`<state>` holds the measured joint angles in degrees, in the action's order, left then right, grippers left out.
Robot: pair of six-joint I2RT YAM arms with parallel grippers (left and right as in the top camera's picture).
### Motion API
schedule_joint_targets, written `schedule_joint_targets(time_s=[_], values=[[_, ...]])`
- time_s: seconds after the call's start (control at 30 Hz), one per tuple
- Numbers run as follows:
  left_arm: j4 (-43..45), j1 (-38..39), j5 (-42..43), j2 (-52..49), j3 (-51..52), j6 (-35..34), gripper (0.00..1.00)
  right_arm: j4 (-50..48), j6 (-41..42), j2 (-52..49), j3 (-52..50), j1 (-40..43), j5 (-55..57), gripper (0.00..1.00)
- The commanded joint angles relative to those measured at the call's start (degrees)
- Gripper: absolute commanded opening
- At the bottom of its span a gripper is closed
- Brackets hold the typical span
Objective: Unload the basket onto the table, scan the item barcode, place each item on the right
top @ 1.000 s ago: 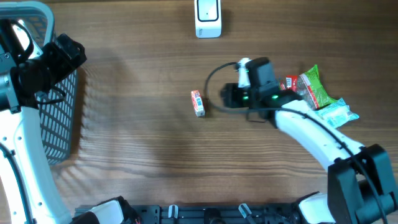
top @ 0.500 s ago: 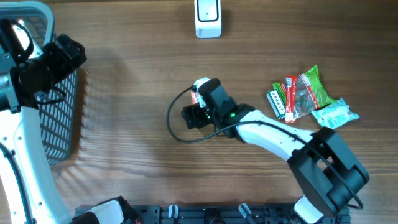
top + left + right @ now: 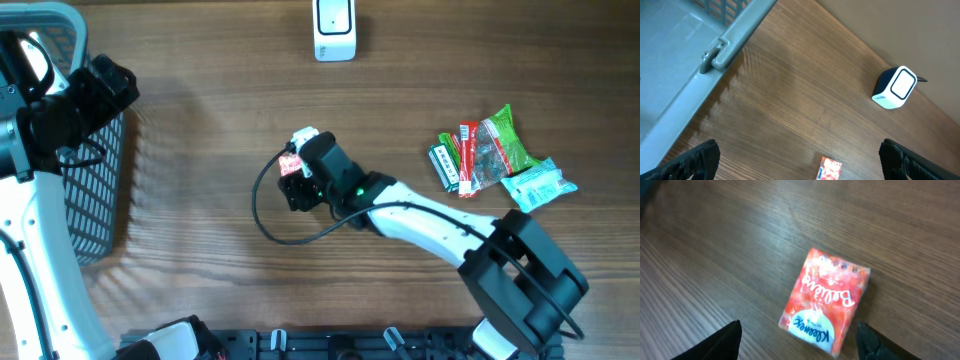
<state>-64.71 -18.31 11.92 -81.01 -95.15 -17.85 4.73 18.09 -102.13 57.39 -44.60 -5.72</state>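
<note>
The red pack (image 3: 827, 302) lies flat, label up, near the middle of the bench (image 3: 200, 250). The right end effector (image 3: 799, 344) hangs just above it, jaws spread to either side and gripping nothing, likely lined up to lift it toward the scanner (image 3: 334, 28) at 12 o'clock. The left end effector (image 3: 800, 162) sits wide open and empty by the basket (image 3: 95, 190) at 9 o'clock, and spare packets (image 3: 495, 155) lie at 3 o'clock on the wood grain.

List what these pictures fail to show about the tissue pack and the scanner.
- Barcode: none visible on the tissue pack; right wrist view shows only its printed top face.
- Overhead: the right gripper covers most of the pack.
- Left wrist view: the bottom edge cuts the pack off.
- Scanner: cropped by the overhead's top edge.
</note>
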Motion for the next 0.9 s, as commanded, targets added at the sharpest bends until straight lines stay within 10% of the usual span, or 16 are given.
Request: schedule_joint_targets(time_s=[0.0,0.13,0.33,0.47,0.87], values=[[0.11,0.20,0.68,0.07,-0.48,0.94,1.00,11.37,2.91,0.02,9.73,5.79,-10.29,0.79],[0.11,0.20,0.68,0.07,-0.48,0.94,1.00,27.26,-1.64,0.02,22.25,9.94,-10.75,0.93],[0.11,0.20,0.68,0.07,-0.48,0.94,1.00,24.72,-1.38,-0.04,23.91,10.23,-14.32,1.00],[0.11,0.20,0.68,0.07,-0.48,0.94,1.00,20.72,1.20,-0.94,20.81,9.35,-13.66,0.36],[0.11,0.20,0.68,0.07,-0.48,0.94,1.00,19.21,6.51,-13.97,18.86,9.20,-12.00,0.36]])
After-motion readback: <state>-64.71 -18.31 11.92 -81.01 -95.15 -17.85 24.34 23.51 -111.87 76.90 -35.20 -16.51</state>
